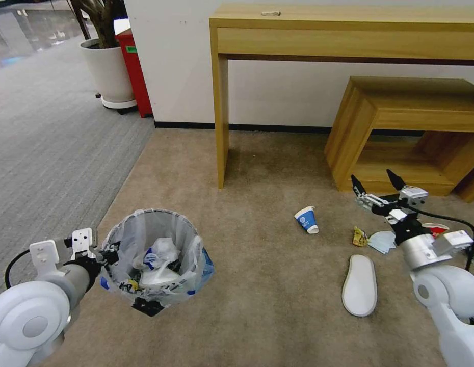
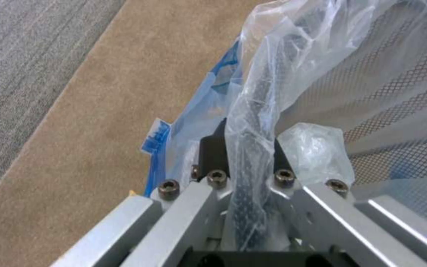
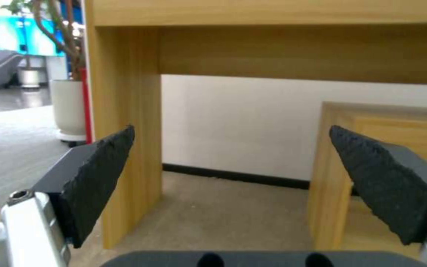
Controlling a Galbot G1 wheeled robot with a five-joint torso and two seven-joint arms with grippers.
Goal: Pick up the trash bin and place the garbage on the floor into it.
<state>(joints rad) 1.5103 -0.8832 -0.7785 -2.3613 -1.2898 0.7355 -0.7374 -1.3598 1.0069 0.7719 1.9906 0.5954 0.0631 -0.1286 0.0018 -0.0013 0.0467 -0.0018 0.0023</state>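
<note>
The trash bin (image 1: pixel 145 229), black mesh lined with a crinkly clear bag that has blue patches, is at lower left in the head view and holds white and blue litter. My left gripper (image 1: pixel 107 254) is shut on its left rim; in the left wrist view the gripper (image 2: pixel 245 146) pinches the rim (image 2: pixel 268 78) and bag. Garbage lies on the tan carpet: a blue-white paper cup (image 1: pixel 307 220), a white slipper (image 1: pixel 360 284), a pale blue mask (image 1: pixel 382 241), a yellow wrapper (image 1: pixel 359 236) and a red-white piece (image 1: pixel 437 229). My right gripper (image 1: pixel 377 186) hovers open above them, its black pads (image 3: pixel 100 181) wide apart.
A tall wooden console table (image 1: pixel 349 30) stands against the white wall, with a lower wooden bench (image 1: pixel 400 117) at the right behind the litter. A white planter (image 1: pixel 108 71) and a red box (image 1: pixel 135 71) stand at the far left. Grey carpet (image 1: pixel 48 142) covers the left.
</note>
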